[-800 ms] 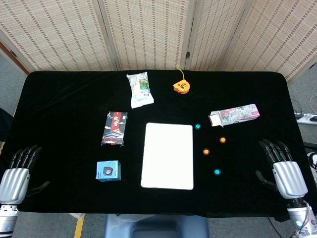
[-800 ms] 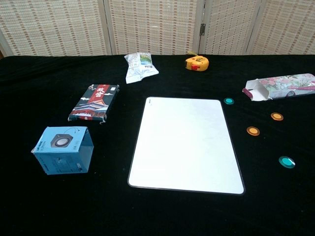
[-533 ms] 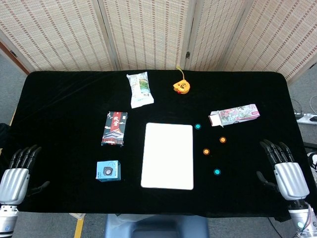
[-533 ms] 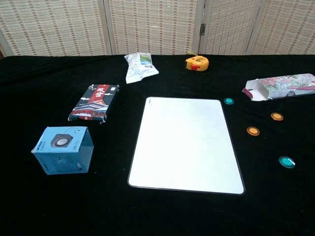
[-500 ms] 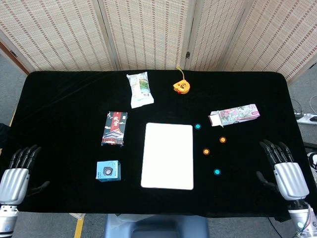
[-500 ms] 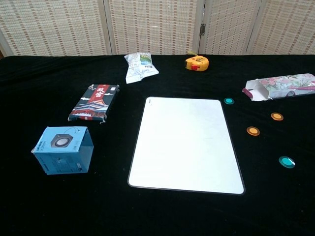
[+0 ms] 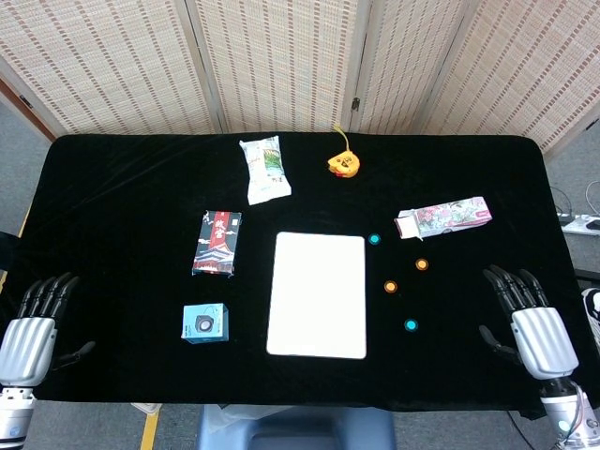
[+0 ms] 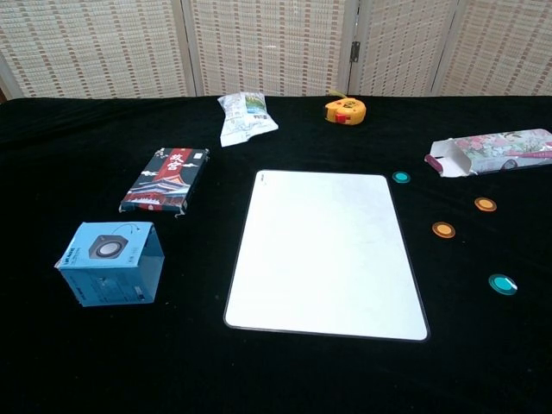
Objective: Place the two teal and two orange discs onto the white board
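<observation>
The white board point(image 7: 317, 294) point(image 8: 328, 251) lies flat in the middle of the black table. Right of it lie two teal discs point(image 7: 375, 239) point(image 7: 410, 325) and two orange discs point(image 7: 422, 264) point(image 7: 391, 286); the chest view shows the same teal discs point(image 8: 401, 177) point(image 8: 502, 284) and orange discs point(image 8: 486, 204) point(image 8: 443, 229). My left hand point(image 7: 33, 323) is open at the table's front left corner. My right hand point(image 7: 529, 323) is open at the front right, well right of the discs. Neither hand appears in the chest view.
A blue box point(image 7: 205, 323) and a dark patterned box point(image 7: 217, 243) sit left of the board. A white snack packet point(image 7: 265, 169) and a yellow tape measure point(image 7: 343, 164) lie at the back. A floral carton point(image 7: 443, 217) lies behind the discs.
My right hand has shifted slightly left toward the discs. The left hand and all the objects are where they were.
</observation>
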{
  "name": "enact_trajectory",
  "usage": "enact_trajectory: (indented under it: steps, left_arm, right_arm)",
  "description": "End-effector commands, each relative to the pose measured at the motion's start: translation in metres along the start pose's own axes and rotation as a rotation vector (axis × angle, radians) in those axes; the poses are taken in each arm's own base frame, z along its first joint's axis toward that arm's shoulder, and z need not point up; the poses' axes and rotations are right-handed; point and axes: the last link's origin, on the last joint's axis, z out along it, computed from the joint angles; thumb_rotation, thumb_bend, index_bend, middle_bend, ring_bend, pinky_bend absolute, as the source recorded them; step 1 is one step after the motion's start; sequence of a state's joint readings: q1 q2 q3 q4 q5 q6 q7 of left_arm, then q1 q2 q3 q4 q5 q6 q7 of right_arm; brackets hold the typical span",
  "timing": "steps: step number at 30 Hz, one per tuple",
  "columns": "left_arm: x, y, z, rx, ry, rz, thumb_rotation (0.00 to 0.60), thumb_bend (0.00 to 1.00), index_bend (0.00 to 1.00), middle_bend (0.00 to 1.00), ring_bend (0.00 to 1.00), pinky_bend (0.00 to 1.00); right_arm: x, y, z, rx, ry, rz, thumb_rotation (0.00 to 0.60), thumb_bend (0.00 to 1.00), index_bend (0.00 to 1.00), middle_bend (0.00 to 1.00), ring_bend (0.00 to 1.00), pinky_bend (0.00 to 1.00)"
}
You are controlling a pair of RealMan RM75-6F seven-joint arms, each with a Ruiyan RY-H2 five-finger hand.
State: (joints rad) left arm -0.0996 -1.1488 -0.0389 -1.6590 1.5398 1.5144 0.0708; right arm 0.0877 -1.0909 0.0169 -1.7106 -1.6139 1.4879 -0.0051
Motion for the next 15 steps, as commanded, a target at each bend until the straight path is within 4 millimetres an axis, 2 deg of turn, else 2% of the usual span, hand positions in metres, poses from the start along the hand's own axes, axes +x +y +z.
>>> enact_trajectory:
  steps: [1,5,12,15]
  left_arm:
    - [0.0,0.001,0.0,-0.001,0.001,-0.001,0.6,0.15,0.04,0.08,0.06,0.0]
    - [0.001,0.002,0.0,-0.005,0.002,-0.002,0.6,0.15,0.04,0.08,0.06,0.0]
    - [0.001,0.001,-0.002,0.002,0.002,-0.003,0.6,0.15,0.04,0.08,0.06,0.0]
    - [0.001,0.0,-0.003,0.004,0.0,-0.001,0.6,0.15,0.04,0.08,0.06,0.0]
  right_arm:
    - [-0.009,-0.005,0.002,0.034,-0.044,-0.008,0.6,0.38,0.07,0.11,0.12,0.03]
    - [-0.025,-0.013,0.01,0.075,-0.122,-0.032,0.6,0.38,0.1,0.12,0.12,0.03]
    - [-0.067,-0.022,0.027,0.112,-0.281,-0.032,0.6,0.38,0.26,0.13,0.12,0.03]
    - [-0.078,-0.021,0.034,0.11,-0.315,-0.029,0.6,0.38,0.32,0.14,0.11,0.03]
